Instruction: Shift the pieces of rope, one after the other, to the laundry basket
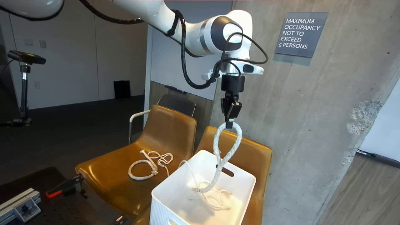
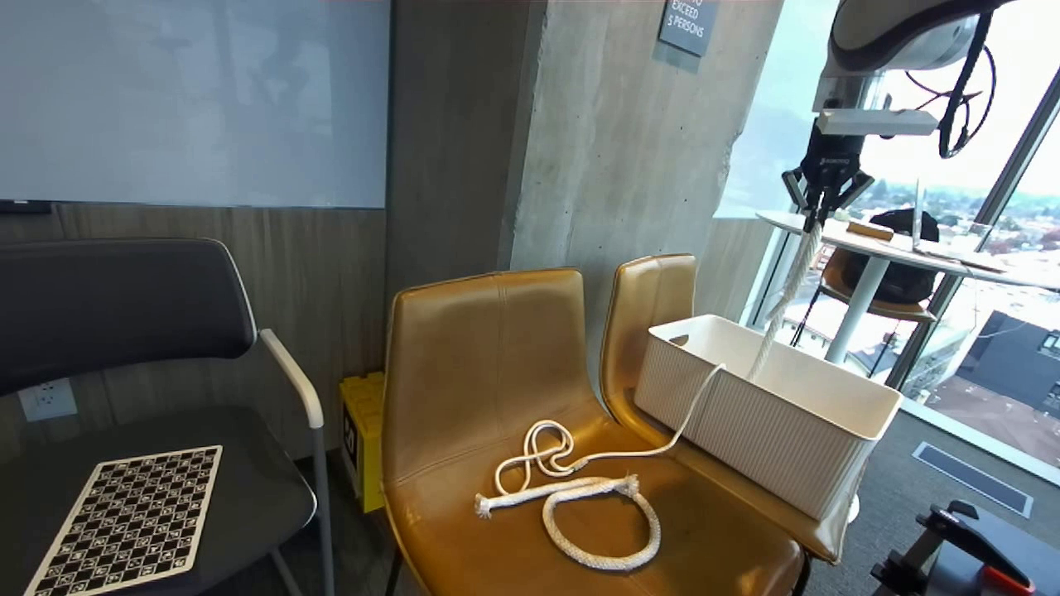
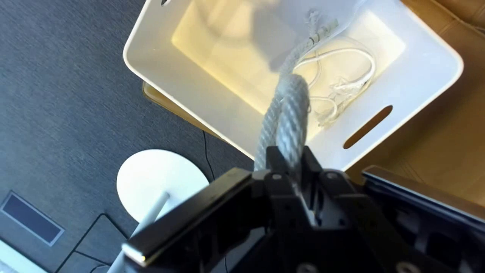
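At lower centre in an exterior view stands the basket point(image 1: 178, 184), white, smooth inside, ribbed outside, slots in its ends; a tangle of thin cord point(image 3: 373, 66) lies on its floor; a thick rope point(image 1: 220, 164), coarse and bent into a long loop, hangs with its tail inside; above it the gripper point(image 1: 229, 123) is closed, pinching the top of that loop; left of centre, on a shiny tan chair point(image 1: 109, 184), lie a ring of rope point(image 1: 140, 178) with frayed ends and a looped cord point(image 2: 625, 454), one strand running over the basket's rim; farther off, at right, rises a mottled concrete wall point(image 1: 312, 125), a grey sign point(image 1: 301, 34) at upper right.
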Controlling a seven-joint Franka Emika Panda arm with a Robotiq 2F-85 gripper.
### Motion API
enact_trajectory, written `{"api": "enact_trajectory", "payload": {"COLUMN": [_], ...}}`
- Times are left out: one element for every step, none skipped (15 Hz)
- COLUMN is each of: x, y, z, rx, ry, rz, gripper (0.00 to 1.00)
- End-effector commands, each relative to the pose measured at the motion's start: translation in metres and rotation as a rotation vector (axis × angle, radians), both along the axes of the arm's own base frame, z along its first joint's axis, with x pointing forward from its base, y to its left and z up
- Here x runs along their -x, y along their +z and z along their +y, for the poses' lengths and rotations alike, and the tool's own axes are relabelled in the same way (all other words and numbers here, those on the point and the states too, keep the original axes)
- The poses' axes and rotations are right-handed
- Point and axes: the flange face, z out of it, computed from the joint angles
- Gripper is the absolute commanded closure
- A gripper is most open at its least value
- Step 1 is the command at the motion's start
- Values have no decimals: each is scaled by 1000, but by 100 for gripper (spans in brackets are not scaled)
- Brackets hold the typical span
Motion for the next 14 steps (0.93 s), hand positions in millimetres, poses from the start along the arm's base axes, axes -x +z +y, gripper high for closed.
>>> {"api": "enact_trajectory", "payload": {"x": [-2, -4, -8, -10, -11, -12, -11, -8, -2, 7, 17, 27, 35, 37], "y": [-14, -18, -19, -20, -23, -31, -38, -47, -55, -68, -81, -100, -114, -131], "z": [12, 25, 48, 71, 106, 128, 155, 183, 212, 238, 263, 287, 307, 325], "rx": [-35, -36, -37, -42, -53, -39, -46, -56, -68, -80, -89, -100, -112, -122], "ry": [17, 38, 79, 126, 202, 255, 313, 371, 429, 485, 533, 570, 603, 632], "rz": [5, 6, -4, -20, -54, -70, -81, -87, -88, -85, -77, -68, -57, -46], "gripper": [56, 48, 41, 35, 27, 20, 12, 5, 1, 0, 0, 0, 0, 0]}}
